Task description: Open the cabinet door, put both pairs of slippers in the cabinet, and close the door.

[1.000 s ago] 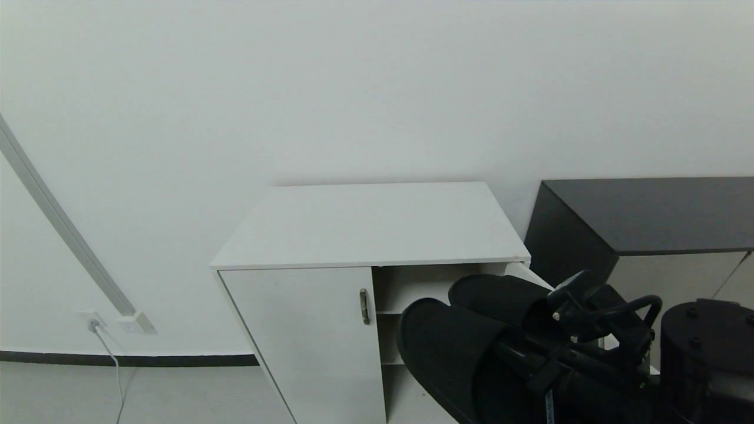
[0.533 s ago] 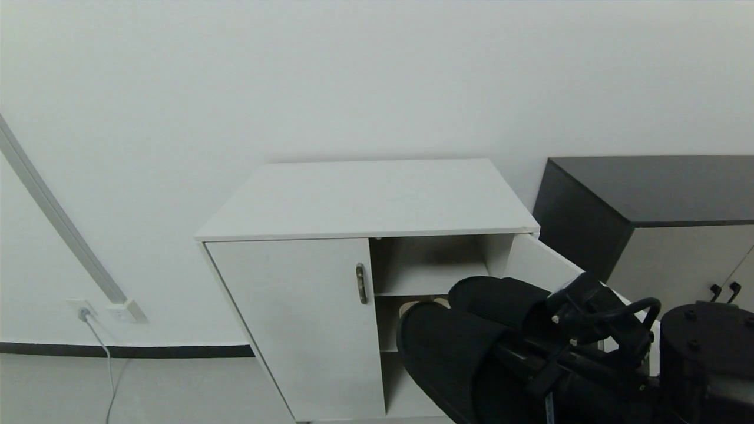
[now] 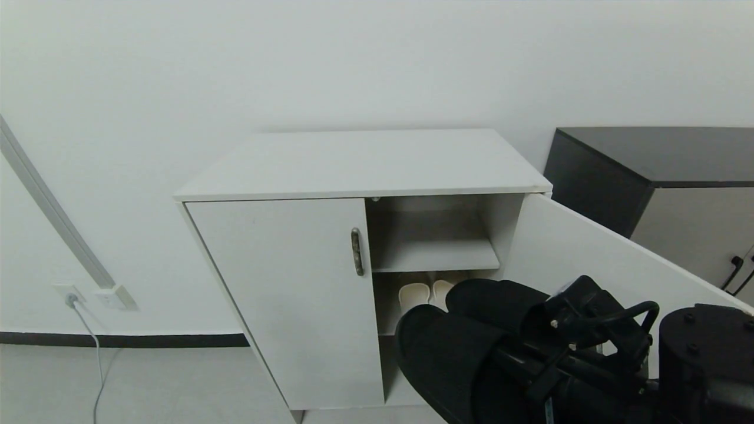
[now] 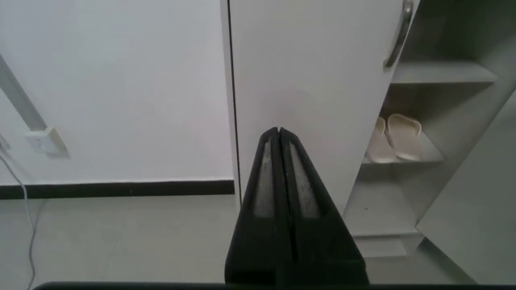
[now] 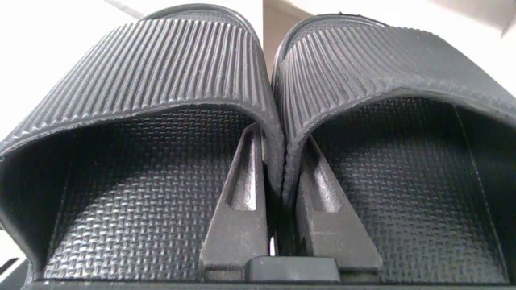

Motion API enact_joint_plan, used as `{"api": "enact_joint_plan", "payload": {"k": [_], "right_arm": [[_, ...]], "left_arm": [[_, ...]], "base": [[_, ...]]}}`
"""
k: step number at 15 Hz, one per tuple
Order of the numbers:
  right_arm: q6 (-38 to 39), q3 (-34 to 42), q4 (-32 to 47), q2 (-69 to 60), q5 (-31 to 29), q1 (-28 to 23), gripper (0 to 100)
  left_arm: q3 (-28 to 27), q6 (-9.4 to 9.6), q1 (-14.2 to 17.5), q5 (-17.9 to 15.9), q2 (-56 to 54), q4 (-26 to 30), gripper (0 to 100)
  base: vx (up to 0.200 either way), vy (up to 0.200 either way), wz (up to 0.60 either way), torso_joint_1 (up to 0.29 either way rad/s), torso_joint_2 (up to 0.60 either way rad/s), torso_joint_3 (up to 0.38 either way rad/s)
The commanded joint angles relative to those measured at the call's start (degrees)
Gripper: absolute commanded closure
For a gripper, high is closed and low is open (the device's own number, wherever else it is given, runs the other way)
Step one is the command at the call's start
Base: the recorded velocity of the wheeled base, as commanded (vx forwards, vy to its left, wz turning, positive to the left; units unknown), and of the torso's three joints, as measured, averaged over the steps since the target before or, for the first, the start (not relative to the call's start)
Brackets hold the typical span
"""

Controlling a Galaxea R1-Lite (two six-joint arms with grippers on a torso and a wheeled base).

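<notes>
A white cabinet [image 3: 365, 165] stands against the wall, its left door [image 3: 283, 282] closed and its right door [image 3: 589, 259] swung open toward me. On the middle shelf lies a pair of white slippers [image 3: 425, 292] [image 4: 395, 138]. My right gripper [image 5: 282, 201] is shut on the pair of black slippers [image 3: 465, 347] [image 5: 185, 105], pinching their two inner side walls together, just before the open compartment. My left gripper [image 4: 279, 185] is shut with nothing in it, low in front of the closed door [image 4: 314, 97].
A dark handle [image 3: 356, 252] is on the closed door's edge. A black-topped cabinet [image 3: 648, 159] stands to the right behind the open door. At the left, a wall socket with a cable [image 3: 70, 294] and slanted trunking [image 3: 53, 212]. Bare floor lies before the left door.
The head camera has sunk lower, so the cabinet's inside and the white slippers have come into sight. The right gripper keeps the black slippers at the same spot in the picture.
</notes>
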Motion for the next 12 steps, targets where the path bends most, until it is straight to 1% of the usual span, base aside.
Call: {"api": "enact_joint_plan", "payload": {"k": [1, 7, 12], "right_arm": [[0.0, 0.1, 0.0, 0.1, 0.0, 0.0, 100], [0.0, 0.4, 0.0, 0.3, 0.2, 0.4, 100], [0.0, 0.8, 0.1, 0.6, 0.3, 0.5, 100]], "left_arm": [[0.0, -0.01, 0.0, 0.0, 0.1, 0.0, 100], [-0.1, -0.01, 0.0, 0.0, 0.1, 0.0, 100], [-0.1, -0.01, 0.0, 0.0, 0.1, 0.0, 100]], "base": [[0.0, 0.0, 0.0, -0.159, 0.5, 0.325], [0.0, 0.0, 0.0, -0.129, 0.47, 0.341], [0.0, 0.0, 0.0, -0.065, 0.45, 0.375]]}}
